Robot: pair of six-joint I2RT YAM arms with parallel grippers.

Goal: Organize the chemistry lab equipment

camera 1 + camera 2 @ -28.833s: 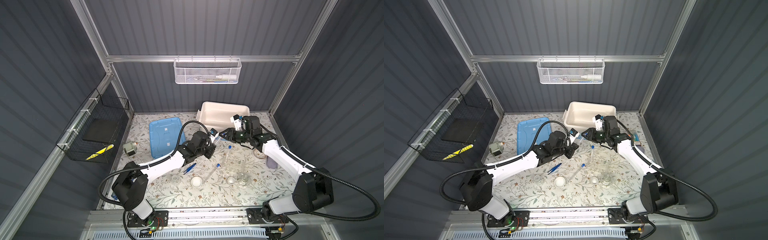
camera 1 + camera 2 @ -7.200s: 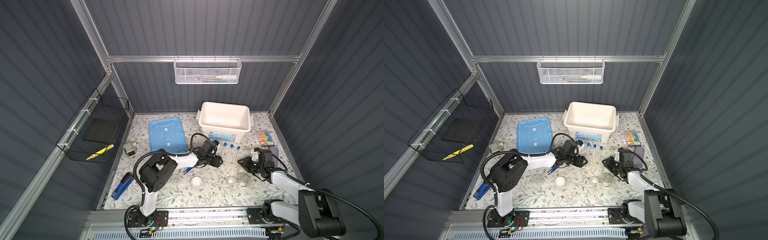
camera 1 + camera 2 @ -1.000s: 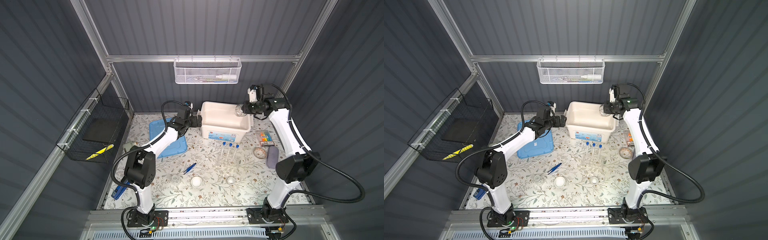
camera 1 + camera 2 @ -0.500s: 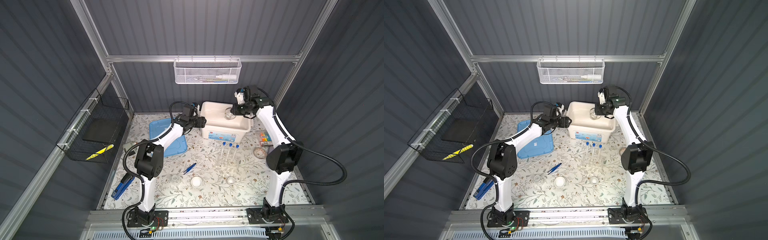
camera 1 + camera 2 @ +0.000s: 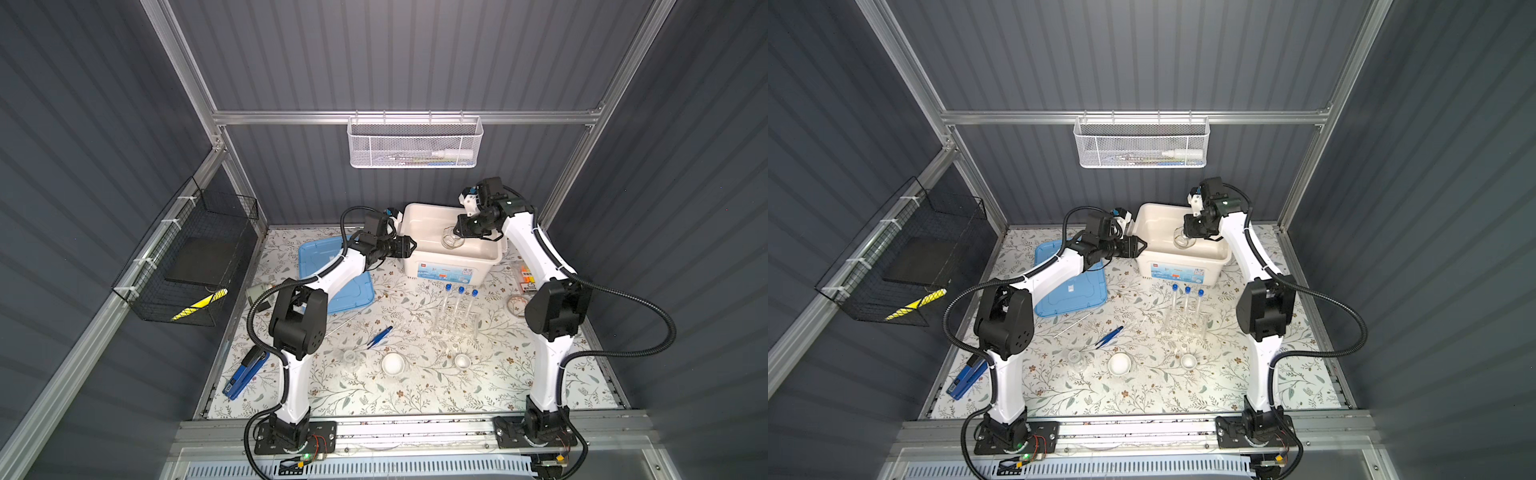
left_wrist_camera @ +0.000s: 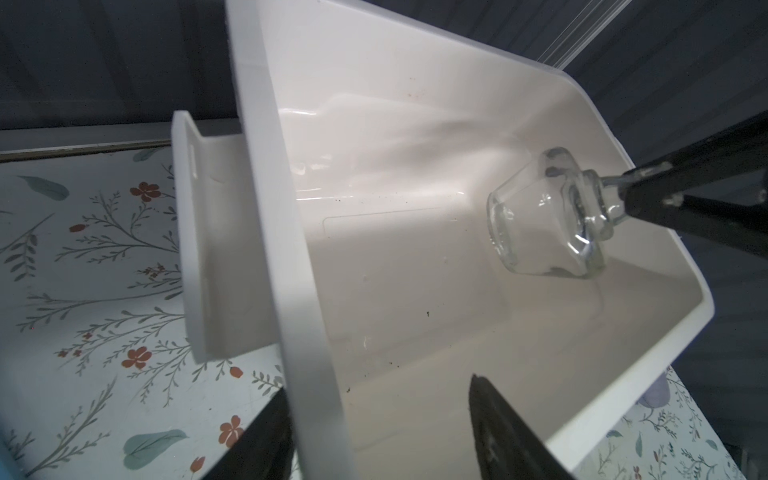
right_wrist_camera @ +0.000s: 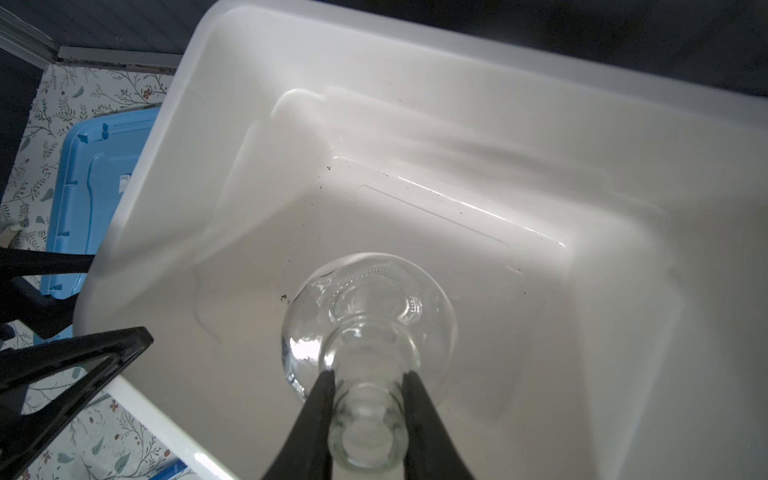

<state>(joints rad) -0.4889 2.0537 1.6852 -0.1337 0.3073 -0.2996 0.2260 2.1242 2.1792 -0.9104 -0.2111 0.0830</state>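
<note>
My right gripper (image 7: 368, 374) is shut on the neck of a clear glass flask (image 7: 370, 316), which hangs base-down inside the white bin (image 7: 137, 187); both top views show this flask (image 5: 451, 240) (image 5: 1182, 239). My left gripper (image 6: 378, 386) is open and straddles the bin's left rim (image 6: 270, 208), one finger outside and one inside. Three blue-capped test tubes (image 5: 459, 307) stand in the clear rack (image 5: 455, 326). On the mat lie blue tweezers (image 5: 379, 336), a thin rod (image 5: 340, 326), two white dishes (image 5: 393, 365) (image 5: 462, 360) and a second flask (image 5: 350, 356).
A blue lid (image 5: 332, 274) lies left of the bin under the left arm. A stapler (image 5: 245, 376) and a grey motor (image 5: 257, 291) sit by the left edge. A coloured box (image 5: 525, 276) is at the right. Wire baskets hang on the left wall (image 5: 187, 266) and the back wall (image 5: 415, 143).
The right arm has carried the flask leftward and down into the bin. The left gripper has moved right onto the bin's rim and its jaws have narrowed.
</note>
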